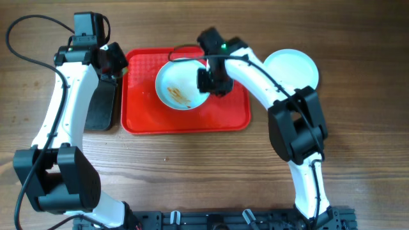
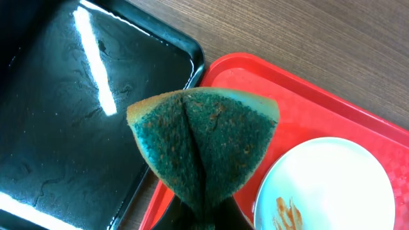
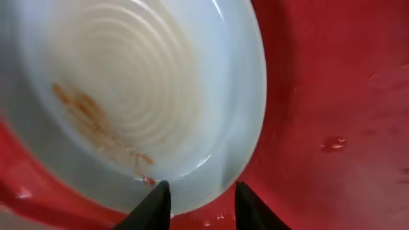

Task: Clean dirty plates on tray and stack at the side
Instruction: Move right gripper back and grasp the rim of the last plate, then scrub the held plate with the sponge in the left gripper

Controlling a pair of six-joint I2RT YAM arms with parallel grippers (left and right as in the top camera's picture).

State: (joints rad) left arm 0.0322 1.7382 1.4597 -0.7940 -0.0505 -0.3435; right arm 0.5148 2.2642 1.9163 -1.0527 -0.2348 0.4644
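One plate (image 1: 181, 86) with orange-brown streaks sits over the middle of the red tray (image 1: 147, 121), tilted. My right gripper (image 1: 209, 80) is partly open at its right rim. In the right wrist view the fingers (image 3: 203, 204) straddle the rim of the plate (image 3: 147, 83) above the tray (image 3: 332, 96). My left gripper (image 1: 112, 64) is shut on a folded green sponge (image 2: 204, 140), held over the tray's left edge (image 2: 307, 102), beside the streaked plate (image 2: 326, 185). A clean white plate (image 1: 291, 67) lies on the table right of the tray; I cannot tell if another lies under it.
A smaller black glossy tray (image 1: 102, 105) lies against the red tray's left side and also shows in the left wrist view (image 2: 64, 128). Water drops dot the red tray (image 3: 333, 142). Bare wooden table lies in front of both trays.
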